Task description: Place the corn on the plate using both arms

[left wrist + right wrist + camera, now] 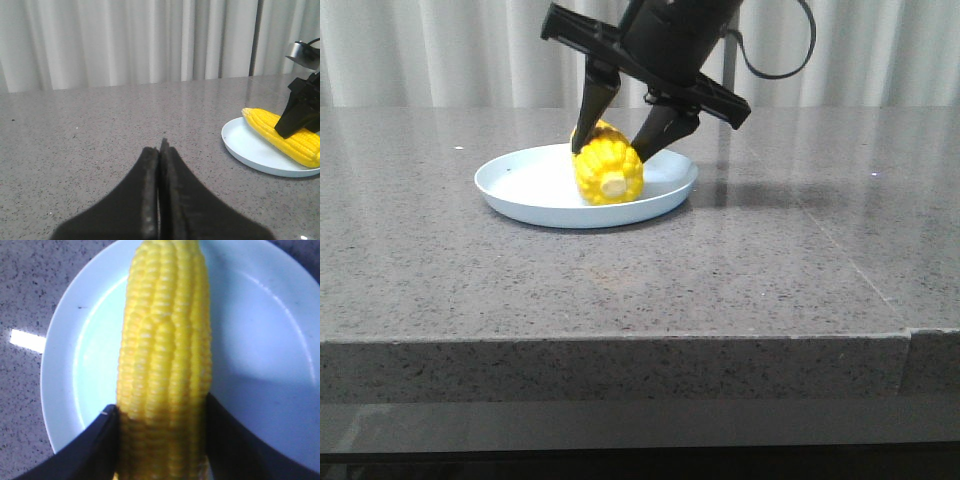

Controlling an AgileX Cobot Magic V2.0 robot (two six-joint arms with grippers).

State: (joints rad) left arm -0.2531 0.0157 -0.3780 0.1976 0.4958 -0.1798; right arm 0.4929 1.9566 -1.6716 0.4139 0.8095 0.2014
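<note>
The yellow corn [608, 172] lies on the pale blue plate [520, 190], its cream stub end facing the front. My right gripper [610, 150] comes down from above, its fingers pressed on both sides of the corn. In the right wrist view the corn [165, 355] runs between the fingers of the gripper [161, 407], over the plate [260, 330]. My left gripper [161, 145] is shut and empty, high over the table, apart from the plate [245, 145] and the corn [285, 135]. The left gripper is out of the front view.
The table is grey speckled stone [800, 250] with a front edge [620, 340] near the camera. White curtains [440, 50] hang behind it. The right arm's body [670, 40] hangs over the back of the plate.
</note>
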